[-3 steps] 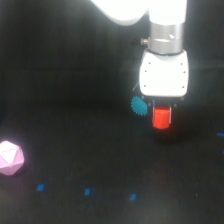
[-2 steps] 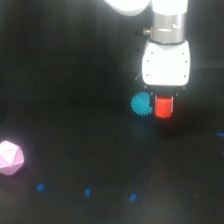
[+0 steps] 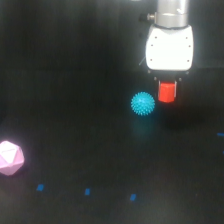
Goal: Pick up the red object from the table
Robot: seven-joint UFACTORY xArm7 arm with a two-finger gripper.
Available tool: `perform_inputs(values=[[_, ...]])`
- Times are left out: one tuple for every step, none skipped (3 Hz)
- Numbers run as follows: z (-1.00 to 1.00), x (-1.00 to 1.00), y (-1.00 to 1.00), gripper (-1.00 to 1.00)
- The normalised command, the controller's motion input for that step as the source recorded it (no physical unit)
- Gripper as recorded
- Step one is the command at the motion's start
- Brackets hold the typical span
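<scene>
The black table (image 3: 75,85) filled nearly the whole exterior view, matte and dark, with a few small blue marks (image 3: 87,191) low in the frame. Above it we saw the white body of the xArm's gripper (image 3: 168,93) hanging from its grey wrist near the top of the view's right side. A pale pink faceted polyhedron (image 3: 10,158) sat far off at the view's left edge, well apart from everything else. A cyan spiky ball (image 3: 143,104) rested on the table just beside the gripper, toward the view's left. Smallest was the red object (image 3: 167,91), a stubby block tucked directly under the white housing; its top met the gripper, and it looked raised clear of the table. We judged the jaws clamped on it, the jaws themselves just visible below the housing. We took the step in hand to be the lift, with the grasp made. The next move called for a steady rise with the grip held firm
</scene>
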Motion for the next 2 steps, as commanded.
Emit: perform_inputs(values=[[-0.11, -0.05, -0.59, -1.00], [0.83, -0.06, -0.50, -0.88]])
